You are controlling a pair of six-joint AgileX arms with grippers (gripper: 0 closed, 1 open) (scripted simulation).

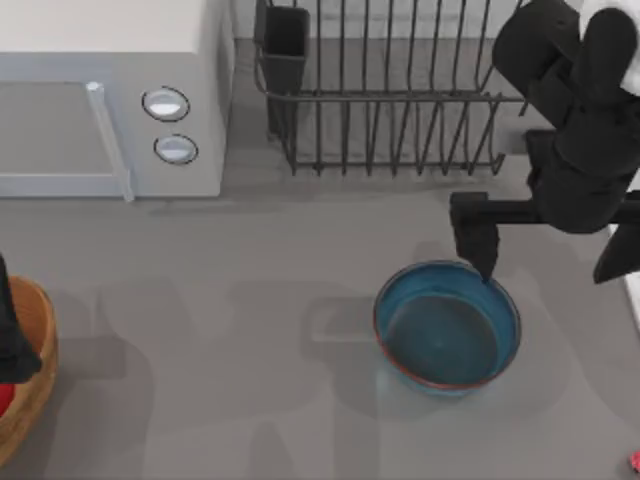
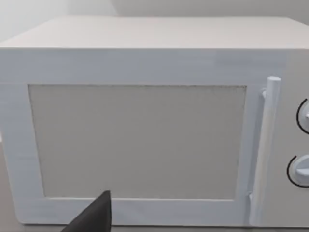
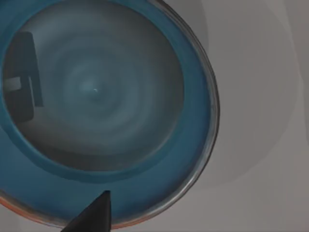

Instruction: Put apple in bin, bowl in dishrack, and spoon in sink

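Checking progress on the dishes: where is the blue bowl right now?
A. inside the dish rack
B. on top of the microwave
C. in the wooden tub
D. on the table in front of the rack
D: the bowl sits on the grey table, in front of the dish rack, with the right tool at its far rim.

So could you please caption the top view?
Right gripper poised at the blue bowl's far rim, below the dishrack.

1. The bowl point(image 1: 447, 327) is deep blue with a thin reddish-brown rim and a greyer centre.
2. The bin point(image 1: 32, 350) is light-brown wood.
3. The dishrack point(image 1: 385, 90) is black wire.
4. The microwave point(image 1: 110, 95) is white.
5. The table point(image 1: 230, 340) is plain grey.
6. The apple point(image 1: 5, 398) is red.
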